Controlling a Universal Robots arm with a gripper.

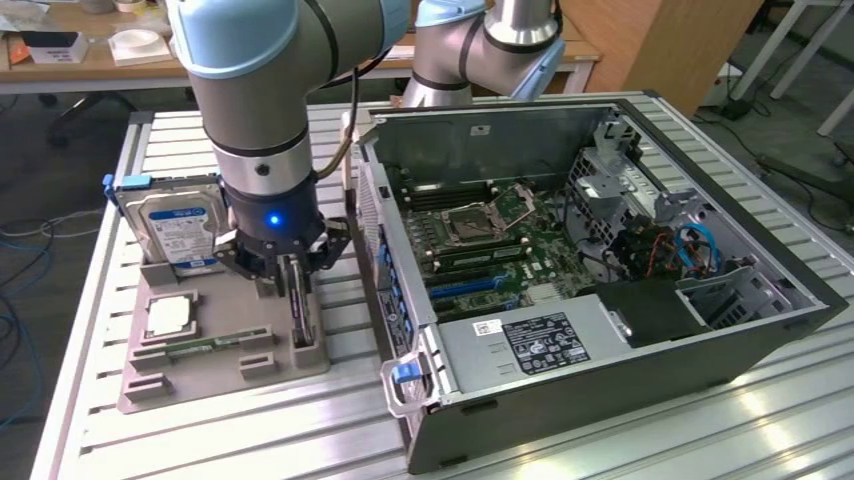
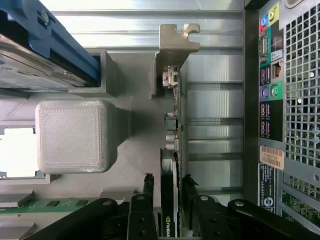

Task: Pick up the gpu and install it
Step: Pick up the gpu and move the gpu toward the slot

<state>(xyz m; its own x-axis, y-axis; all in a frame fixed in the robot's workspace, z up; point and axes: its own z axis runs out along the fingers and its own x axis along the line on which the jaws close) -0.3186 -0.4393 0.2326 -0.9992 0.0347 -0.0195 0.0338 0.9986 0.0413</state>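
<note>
gpu (image 2: pixel 170 170) partly behind fingers (image 2: pixel 189 186)

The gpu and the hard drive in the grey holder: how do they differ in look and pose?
The gpu is a thin dark card with a silver bracket; the hard drive is a thicker block with a blue-and-white label. The gpu lies low on a long edge; the hard drive stands taller on a short end. The open tool straddles the gpu; the hard drive is untouched. Both stand in the grey holder.
</note>
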